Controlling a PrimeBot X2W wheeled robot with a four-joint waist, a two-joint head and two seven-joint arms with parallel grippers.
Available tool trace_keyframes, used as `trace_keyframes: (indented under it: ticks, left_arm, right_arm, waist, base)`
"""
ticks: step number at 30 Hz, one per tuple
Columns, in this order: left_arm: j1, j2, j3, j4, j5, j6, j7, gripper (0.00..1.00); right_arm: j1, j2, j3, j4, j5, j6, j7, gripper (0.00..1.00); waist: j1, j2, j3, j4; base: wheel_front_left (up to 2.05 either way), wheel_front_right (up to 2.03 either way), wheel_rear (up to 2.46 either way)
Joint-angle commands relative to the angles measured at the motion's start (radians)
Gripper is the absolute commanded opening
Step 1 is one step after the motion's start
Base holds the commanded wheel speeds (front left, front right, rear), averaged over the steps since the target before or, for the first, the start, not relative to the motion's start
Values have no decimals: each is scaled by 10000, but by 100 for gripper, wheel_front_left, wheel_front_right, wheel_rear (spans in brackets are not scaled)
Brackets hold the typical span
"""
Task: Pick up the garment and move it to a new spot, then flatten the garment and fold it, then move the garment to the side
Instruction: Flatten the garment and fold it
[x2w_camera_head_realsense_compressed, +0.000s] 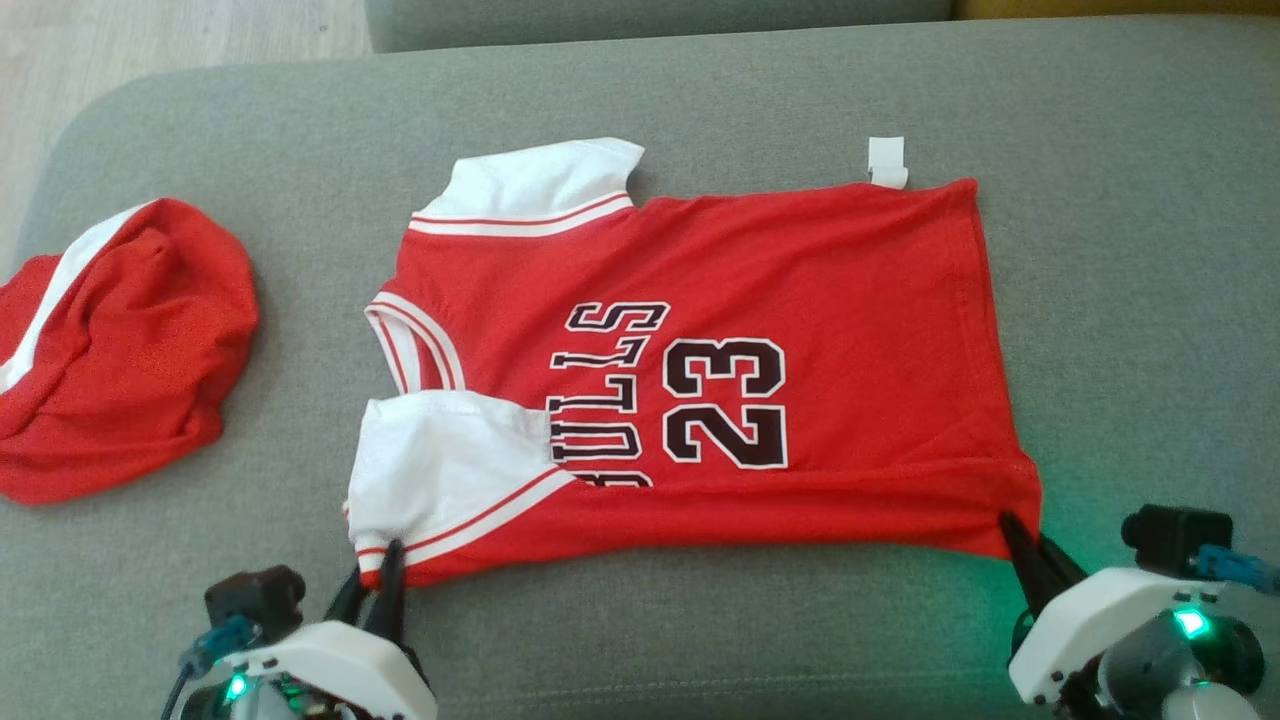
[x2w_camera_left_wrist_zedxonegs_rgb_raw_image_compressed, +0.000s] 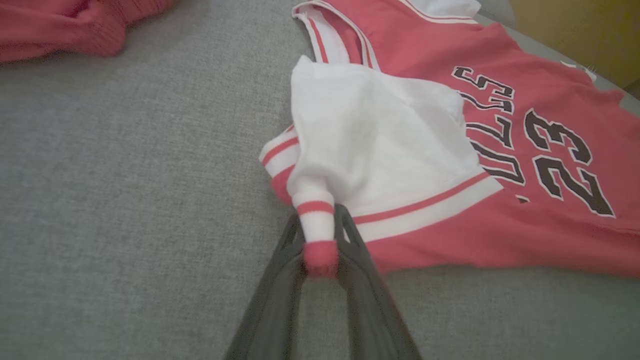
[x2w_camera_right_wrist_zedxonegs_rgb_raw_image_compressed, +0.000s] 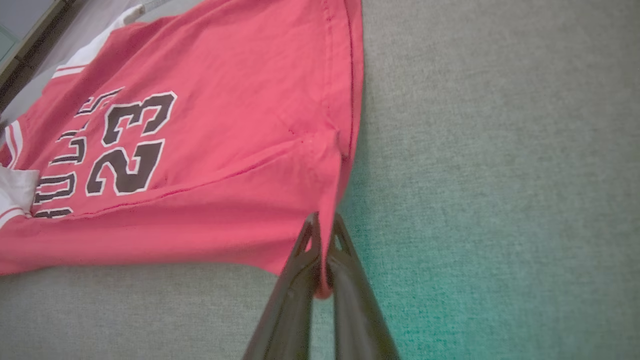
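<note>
The garment (x2w_camera_head_realsense_compressed: 720, 280) is a red jersey with white sleeves and a black "23" print, lying spread on the grey sofa cushion (x2w_camera_head_realsense_compressed: 1150, 300) with its neck to the left. Its near white sleeve (x2w_camera_left_wrist_zedxonegs_rgb_raw_image_compressed: 380, 150) is folded onto the chest. My left gripper (x2w_camera_head_realsense_compressed: 375, 562) is shut on that sleeve's striped cuff (x2w_camera_left_wrist_zedxonegs_rgb_raw_image_compressed: 315, 220), which bunches between the fingers. At the lower right, my right gripper (x2w_camera_head_realsense_compressed: 1012, 530) is shut on the near hem corner (x2w_camera_right_wrist_zedxonegs_rgb_raw_image_compressed: 325, 200), lifting it slightly off the cushion. A crease runs along the garment's (x2w_camera_right_wrist_zedxonegs_rgb_raw_image_compressed: 225, 100) near edge.
A second red and white cloth (x2w_camera_head_realsense_compressed: 120, 350) lies crumpled at the cushion's left end, also in the left wrist view (x2w_camera_left_wrist_zedxonegs_rgb_raw_image_compressed: 60, 25). A small white tag (x2w_camera_head_realsense_compressed: 887, 162) sticks out at the jersey's far edge. The sofa backrest (x2w_camera_head_realsense_compressed: 650, 20) runs along the top.
</note>
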Motion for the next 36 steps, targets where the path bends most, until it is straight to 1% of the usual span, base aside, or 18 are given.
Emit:
trace_keyframes:
  ticks: [1,4,8,10,16,21,27,36]
  left_arm:
    - [-198,160,299,-403,-22,107,-95,100]
    - [-245,207,330,-598,150,265,-326,100]
    - [-374,355,454,-1003,744,744,-1047,100]
    - [-479,419,464,-1204,957,858,-1333,100]
    - [-779,555,376,-1729,1297,888,-1847,100]
    - [-1068,704,233,-2151,1496,873,-1761,100]
    - [-1234,816,157,-2421,1589,914,-1562,100]
    - [-1413,861,68,-2468,1574,910,-1518,100]
  right_arm:
    - [-115,-72,183,-478,23,-9,-151,100]
    - [-171,-102,244,-736,-102,-9,-547,100]
    - [-403,-268,288,-1202,-537,-9,-1276,100]
    - [-586,-348,347,-1496,-704,-9,-1671,100]
    - [-994,-515,424,-2158,-1033,-9,-2142,100]
    - [-1287,-581,476,-2612,-1056,-9,-2227,100]
    - [-1329,-521,489,-2686,-996,-9,-2202,100]
    - [-1383,-520,519,-2687,-897,-9,-2273,100]
  waist:
    - [0,-1,-2,-21]
    - [0,-1,-25,-73]
    - [0,-1,-85,-148]
    - [0,-1,-141,-200]
    - [0,-1,-270,-282]
    - [0,-1,-343,-357]
    - [0,-1,-288,-415]
    - [0,-1,40,-426]
  base:
    - [0,0,0]
    - [0,0,0]
    - [0,0,0]
    - [0,0,0]
    - [0,0,0]
    - [0,0,0]
    - [0,0,0]
    - [0,0,0]
